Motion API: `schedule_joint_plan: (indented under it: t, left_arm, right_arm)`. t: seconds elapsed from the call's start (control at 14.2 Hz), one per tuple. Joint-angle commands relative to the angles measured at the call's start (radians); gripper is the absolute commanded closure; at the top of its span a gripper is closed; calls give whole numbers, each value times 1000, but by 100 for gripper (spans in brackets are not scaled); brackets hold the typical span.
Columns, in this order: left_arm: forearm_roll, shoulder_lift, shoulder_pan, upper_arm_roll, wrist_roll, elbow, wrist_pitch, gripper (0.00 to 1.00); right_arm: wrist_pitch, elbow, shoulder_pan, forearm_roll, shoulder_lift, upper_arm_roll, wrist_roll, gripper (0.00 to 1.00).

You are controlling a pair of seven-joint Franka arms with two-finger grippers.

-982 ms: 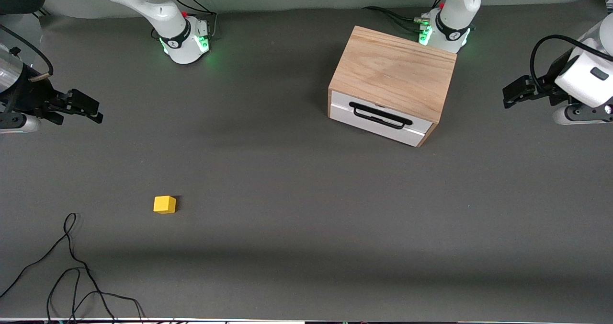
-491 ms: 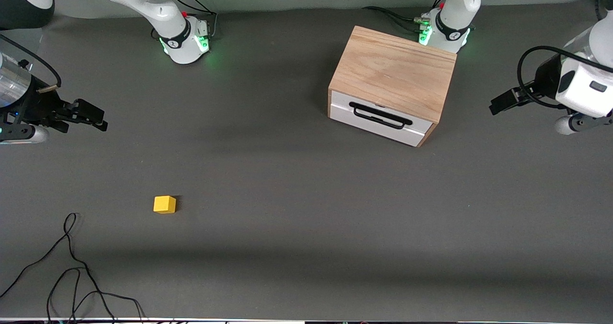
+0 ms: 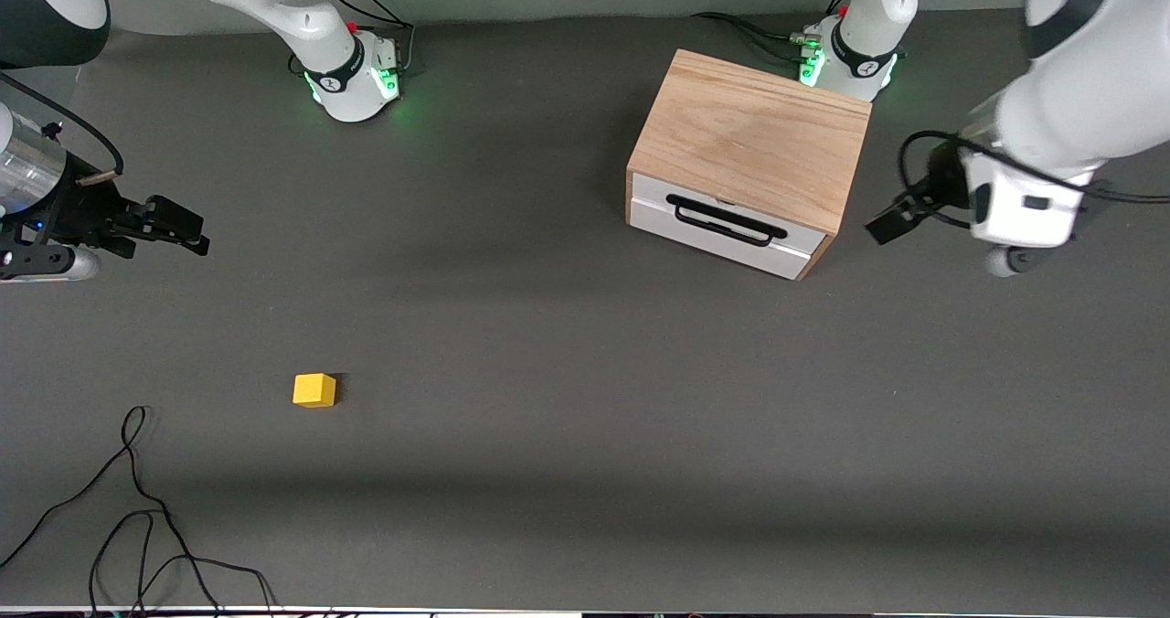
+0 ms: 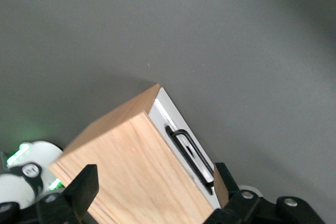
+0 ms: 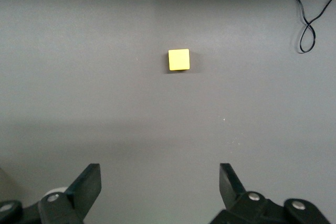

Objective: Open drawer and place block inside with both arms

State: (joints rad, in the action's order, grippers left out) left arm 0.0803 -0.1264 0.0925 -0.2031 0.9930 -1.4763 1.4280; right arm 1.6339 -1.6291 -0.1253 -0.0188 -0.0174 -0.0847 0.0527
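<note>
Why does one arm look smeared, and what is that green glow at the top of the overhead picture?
Front view: the left arm is motion-blurred, and the green glow comes from lights on both bases, tinting the table; a soft shadow band crosses the table's near edge. Right wrist view: the block looks sharp, with a thin shadow.

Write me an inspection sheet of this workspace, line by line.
Surface: dark grey table, bare around the items.
Job's things: drawer shut in its wooden cabinet; block on the table toward the right arm's end, nearer the front camera.
Clutter: nothing seen.
Grippers: left claw open, beside the cabinet; right claw open, above bare table, block untouched.
Cables: loose black cable near the block.
Surroundings: green-lit arm bases.
</note>
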Motion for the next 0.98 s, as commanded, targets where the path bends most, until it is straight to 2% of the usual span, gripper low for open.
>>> schedule_joint_plan:
  t: [0.0, 0.14, 0.35, 0.63, 0.91]
  left_arm:
    - [9, -39, 45, 7, 161, 21, 12, 1]
    - [6, -76, 85, 8, 295, 16, 55, 1]
    - [1, -124, 115, 8, 358, -7, 142, 1]
    - [-7, -127, 159, 8, 404, -160, 337, 1]
    - [-7, -122, 161, 8, 411, -254, 420, 2]
  right_arm:
    - [15, 20, -5, 6, -22, -6, -25, 0]
    - [20, 18, -5, 8, -33, -6, -48, 0]
    - [59, 18, -2, 5, -65, -12, -73, 0]
    - [86, 15, 7, 5, -85, -17, -74, 0]
    - [168, 17, 7, 5, -156, -17, -73, 0]
